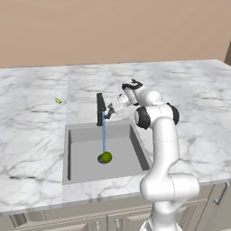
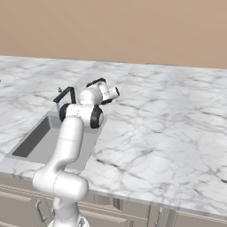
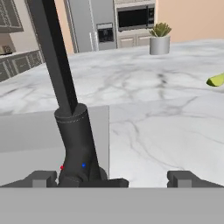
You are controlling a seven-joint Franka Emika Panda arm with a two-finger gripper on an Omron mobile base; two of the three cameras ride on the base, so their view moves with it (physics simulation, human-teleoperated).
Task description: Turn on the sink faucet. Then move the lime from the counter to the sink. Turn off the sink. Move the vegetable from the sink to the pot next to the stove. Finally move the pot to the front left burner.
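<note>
Our gripper (image 3: 111, 178) stood wide open, empty, right at the base of the black sink faucet (image 1: 100, 108). Water ran onto the lime (image 1: 106, 157) lying in the sink (image 1: 81, 135), so shut-off looked due: next, nudge that small lever.

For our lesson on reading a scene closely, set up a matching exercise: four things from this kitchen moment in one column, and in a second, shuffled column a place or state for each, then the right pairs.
Things
1. lime
2. sink faucet
3. gripper
4. potted plant

Places or states
A. open, right beside the faucet's base
B. far across the counter, in front of the cabinets
C. running, a thin stream falling into the sink
D. on the basin floor, under the stream

Pairs: 1-D, 2-C, 3-A, 4-B
</note>
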